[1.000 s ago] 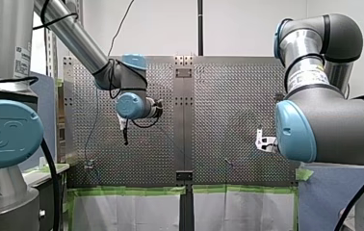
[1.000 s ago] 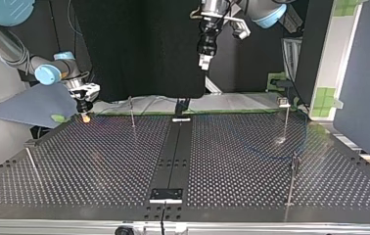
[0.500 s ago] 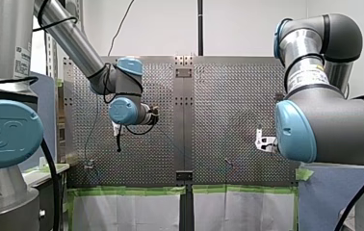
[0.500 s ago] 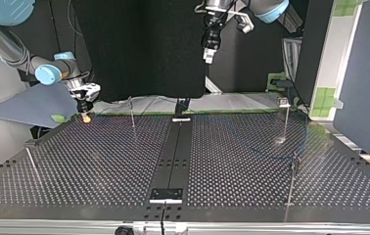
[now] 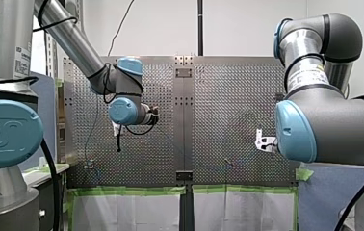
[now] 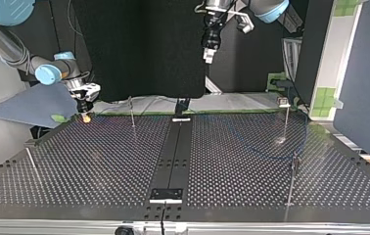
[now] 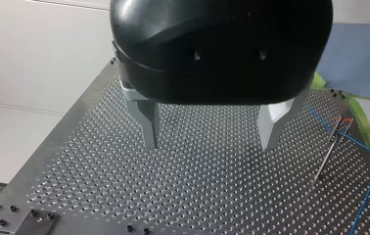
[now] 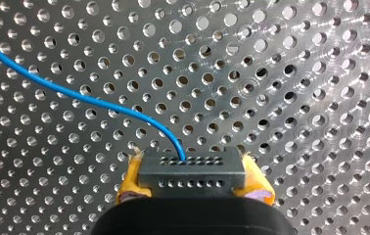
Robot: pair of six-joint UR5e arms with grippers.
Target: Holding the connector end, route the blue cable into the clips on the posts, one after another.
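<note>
**Operator:** Where's the cable, and what am I not seeing?

**Spotter:** Your right gripper (image 8: 191,178) has its yellow pads (image 8: 130,182) closed tight on the grey connector (image 8: 191,171). The blue cable (image 8: 90,100) leaves the connector's face and is cut off at that view's border. In the front view you can see only a bit of this gripper, because the right arm's elbow (image 5: 324,125) covers the rest. In the top view the cable is only a faint line on the table (image 6: 100,161) near the posts (image 6: 287,117) at the right. Whether it sits in any clip is too small to tell.

**Operator:** And room to move?

**Spotter:** Your left gripper (image 7: 210,142) has its jaws wide apart and holds nothing, and bare perforated table lies under its fingers. In the top view it hangs well above the table. One thin post (image 7: 327,156) stands beside it, and the cable runs just past that. Your right gripper sits low by the table's far edge at the top view's left, well apart from the nearest post (image 6: 132,111).
</note>
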